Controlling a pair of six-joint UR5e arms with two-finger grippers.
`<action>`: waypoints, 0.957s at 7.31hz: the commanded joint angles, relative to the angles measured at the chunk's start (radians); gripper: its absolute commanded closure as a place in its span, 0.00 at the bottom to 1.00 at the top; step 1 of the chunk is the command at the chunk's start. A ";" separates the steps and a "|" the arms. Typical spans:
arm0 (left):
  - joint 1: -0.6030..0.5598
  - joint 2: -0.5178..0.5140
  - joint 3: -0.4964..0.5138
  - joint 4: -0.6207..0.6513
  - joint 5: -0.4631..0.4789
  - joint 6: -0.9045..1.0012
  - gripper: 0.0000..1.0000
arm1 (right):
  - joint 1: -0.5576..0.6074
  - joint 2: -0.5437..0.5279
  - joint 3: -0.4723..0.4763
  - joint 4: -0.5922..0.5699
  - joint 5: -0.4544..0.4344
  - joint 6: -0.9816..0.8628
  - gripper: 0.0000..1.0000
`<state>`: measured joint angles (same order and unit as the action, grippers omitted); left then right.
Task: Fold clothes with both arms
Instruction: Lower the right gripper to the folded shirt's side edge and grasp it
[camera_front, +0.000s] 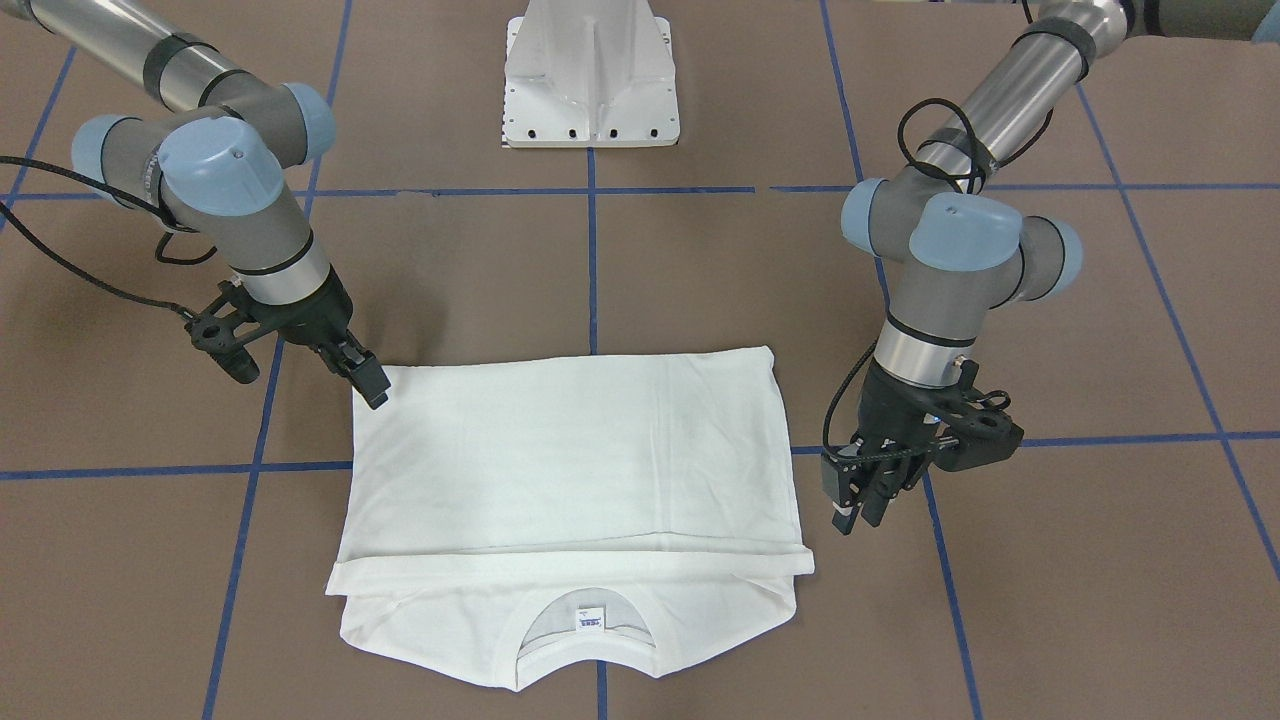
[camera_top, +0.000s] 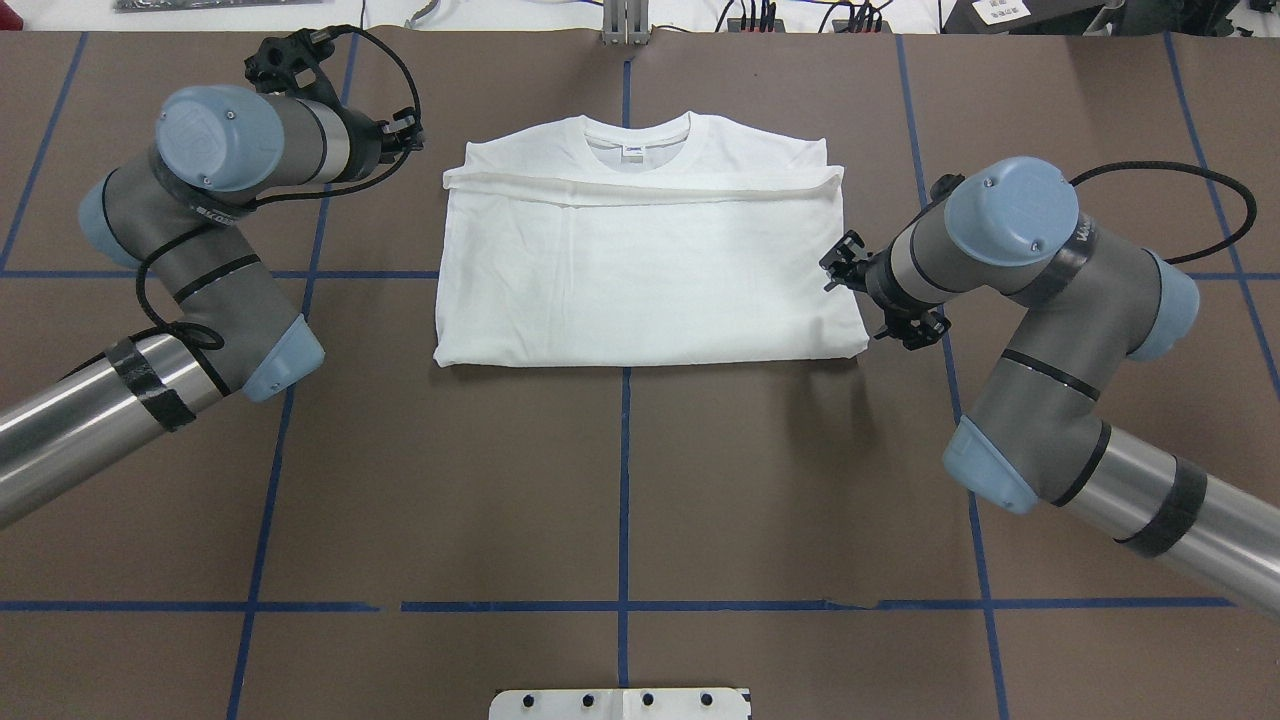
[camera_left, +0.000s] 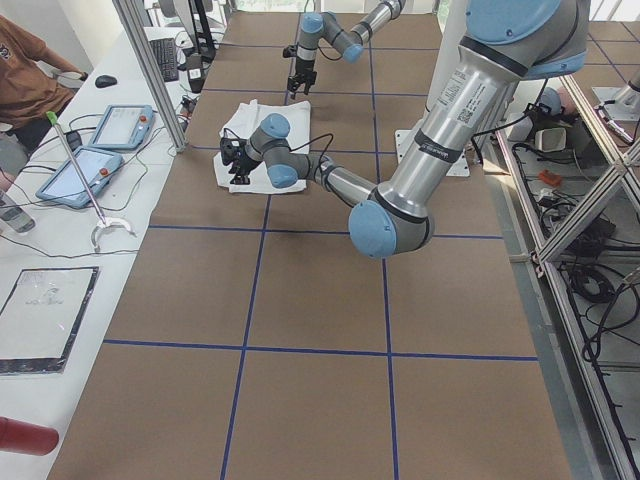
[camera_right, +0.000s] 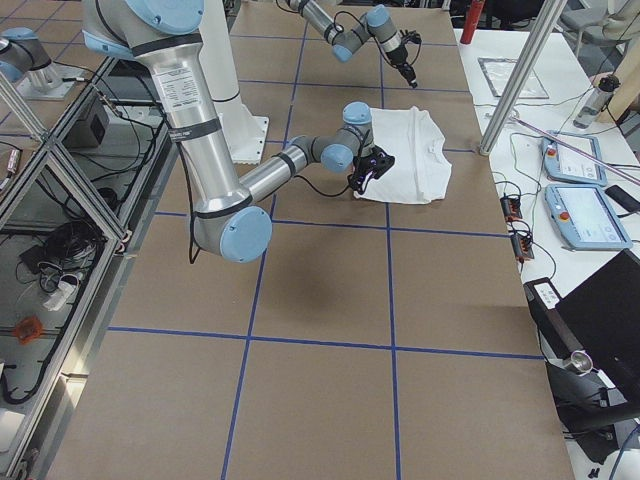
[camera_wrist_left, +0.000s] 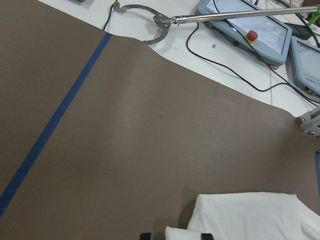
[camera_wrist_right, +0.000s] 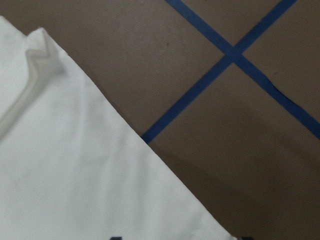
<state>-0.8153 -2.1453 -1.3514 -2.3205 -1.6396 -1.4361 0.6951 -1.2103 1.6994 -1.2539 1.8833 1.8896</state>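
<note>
**STATUS: SHIRT FOLDED FLAT, BOTH GRIPPERS AT ITS EDGES**

1. Workpiece: the shirt (camera_front: 570, 450) lies flat at the centre of the table (camera_front: 700, 280), folded to a rough rectangle. The collar (camera_front: 588, 668) w/ label (camera_front: 590, 620) is on the side away from the pedestal base (camera_front: 592, 75). The lower half is folded up, and its hem runs across just short of the collar.
2. L gripper (camera_front: 860, 512): hangs just beside the shirt's side edge, near the hem end, off the cloth. In the wrist view the fingertips (camera_wrist_left: 145, 236) are apart, w/ a shirt corner showing between them.
3. R gripper (camera_front: 368, 385): at the opp. side, at the shirt corner nearest the base. Contact w/ cloth can't be told. Wrist view: tips barely in frame, apart.
</note>
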 joint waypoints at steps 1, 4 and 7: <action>-0.001 0.007 -0.017 0.003 0.003 0.000 0.54 | -0.049 -0.015 -0.001 0.001 -0.027 0.040 0.17; -0.001 0.019 -0.020 0.003 0.006 0.000 0.54 | -0.057 0.012 -0.047 -0.002 -0.047 0.042 0.52; -0.001 0.033 -0.020 0.003 0.007 0.002 0.54 | -0.042 0.015 -0.049 -0.002 -0.047 0.033 1.00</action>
<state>-0.8161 -2.1167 -1.3713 -2.3178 -1.6328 -1.4345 0.6494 -1.1954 1.6523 -1.2563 1.8368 1.9268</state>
